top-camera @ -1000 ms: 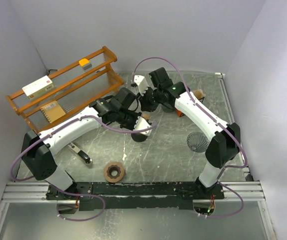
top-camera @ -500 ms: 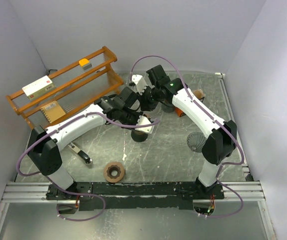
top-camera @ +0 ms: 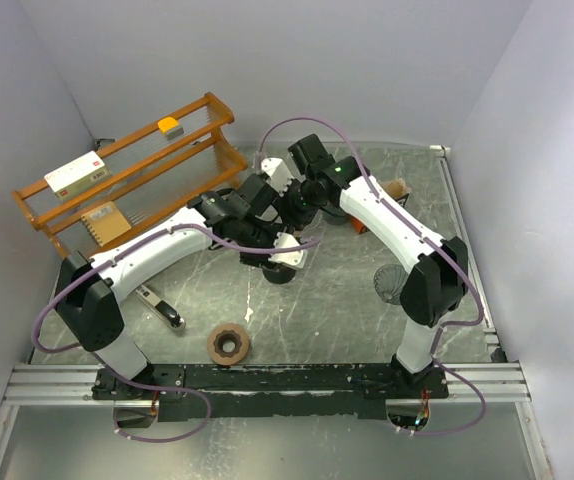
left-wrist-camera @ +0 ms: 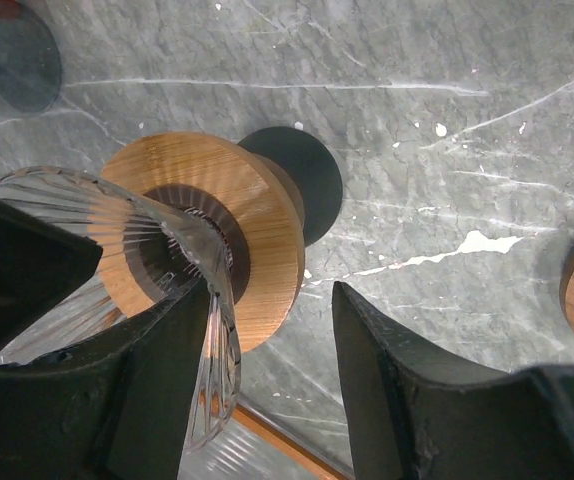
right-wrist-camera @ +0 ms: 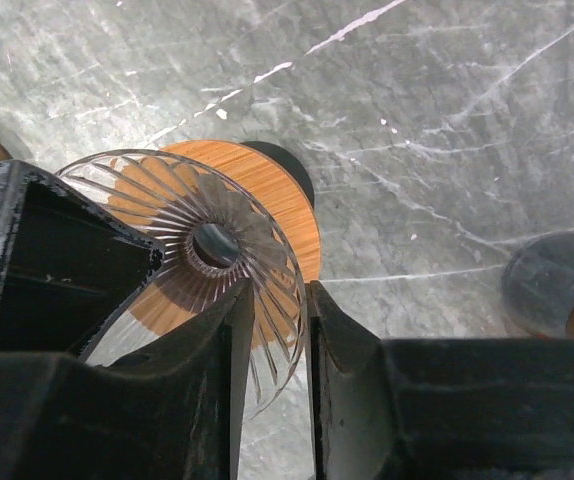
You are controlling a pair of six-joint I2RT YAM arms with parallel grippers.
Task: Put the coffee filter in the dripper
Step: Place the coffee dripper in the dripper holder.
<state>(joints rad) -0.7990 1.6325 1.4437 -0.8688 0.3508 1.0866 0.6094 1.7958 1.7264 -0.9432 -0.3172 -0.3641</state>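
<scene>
The coffee filter is a clear ribbed cone over the dripper, a round wooden collar on a black foot, standing mid-table (top-camera: 279, 270). My left gripper (left-wrist-camera: 272, 300) is open. Its left finger rests against the filter's rim and the other finger stands well off to the side. My right gripper (right-wrist-camera: 280, 295) straddles the opposite rim of the filter (right-wrist-camera: 287, 215), one finger inside the cone and one outside, its jaws slightly parted. A brown wooden ring with a scalloped hole lies alone on the table near the front, far from both grippers.
A wooden rack (top-camera: 127, 180) with small boxes stands at the back left. A dark ribbed cone (top-camera: 395, 283) sits by the right arm. A black-handled tool (top-camera: 162, 308) lies at the left. Orange-brown items (top-camera: 397, 188) sit at the back right.
My left jaws have opened off the coffee filter's rim. The right jaws have loosened a little on the other side. Both wrists have sunk slightly over the dripper.
</scene>
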